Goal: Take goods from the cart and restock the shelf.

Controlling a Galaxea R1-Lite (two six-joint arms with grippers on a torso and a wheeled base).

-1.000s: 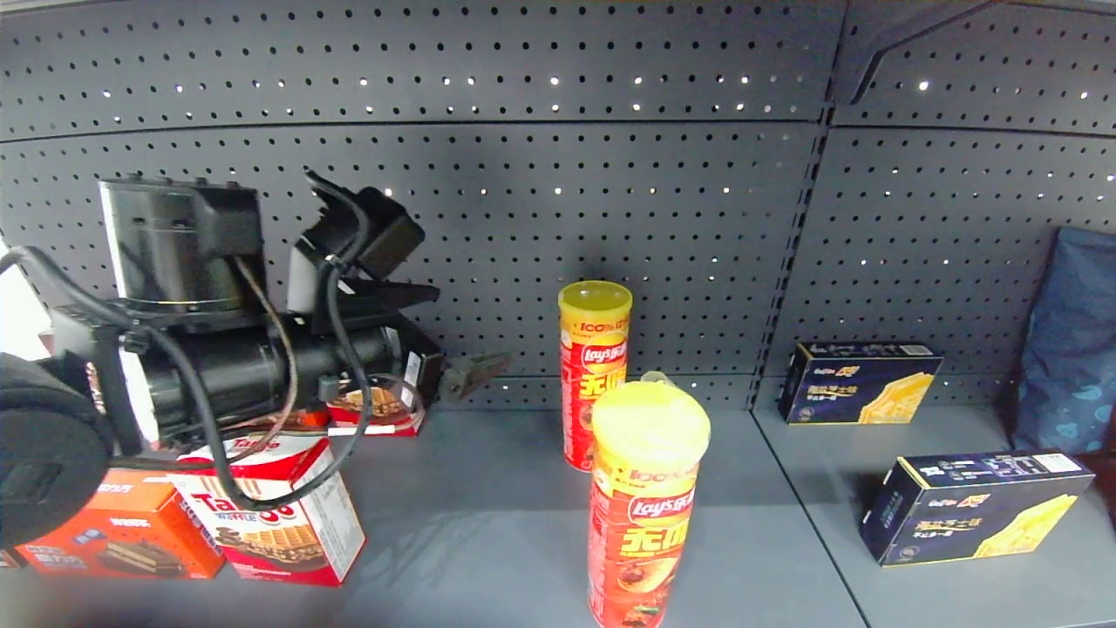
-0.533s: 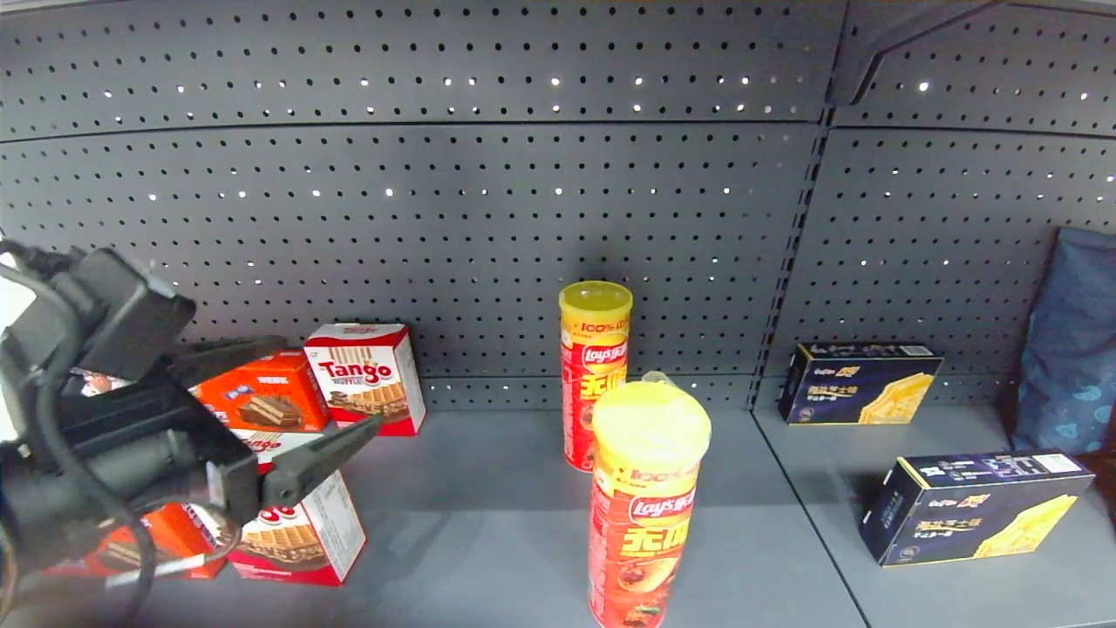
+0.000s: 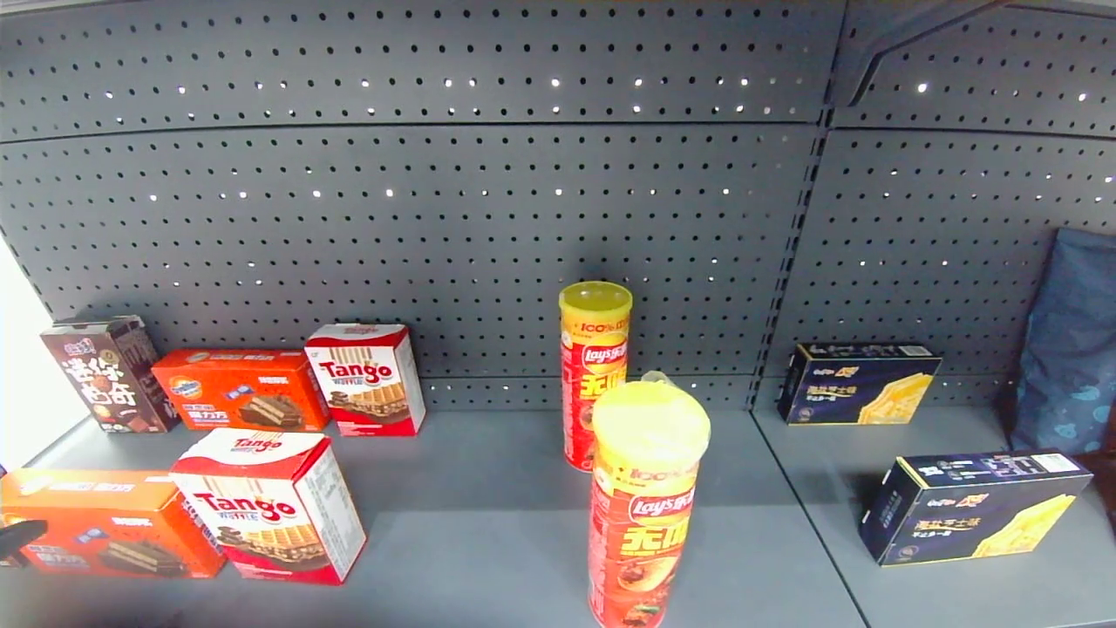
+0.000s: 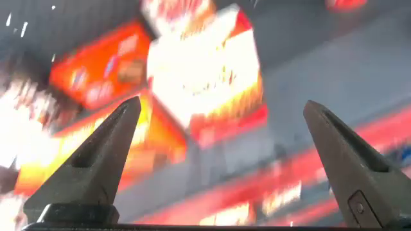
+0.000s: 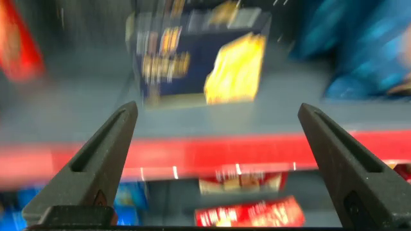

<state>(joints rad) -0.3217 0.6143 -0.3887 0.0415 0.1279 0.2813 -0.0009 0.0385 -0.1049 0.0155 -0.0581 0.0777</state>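
Widely spread, empty: left claw (image 4: 221, 101) and right claw (image 5: 218, 105); on the shelf (image 3: 488, 523), 2 chip cans (image 3: 595, 371) (image 3: 643, 497).

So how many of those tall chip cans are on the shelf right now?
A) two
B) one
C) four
A: the back can and the front can both stand upright on the shelf, one behind the other, and there are no others.
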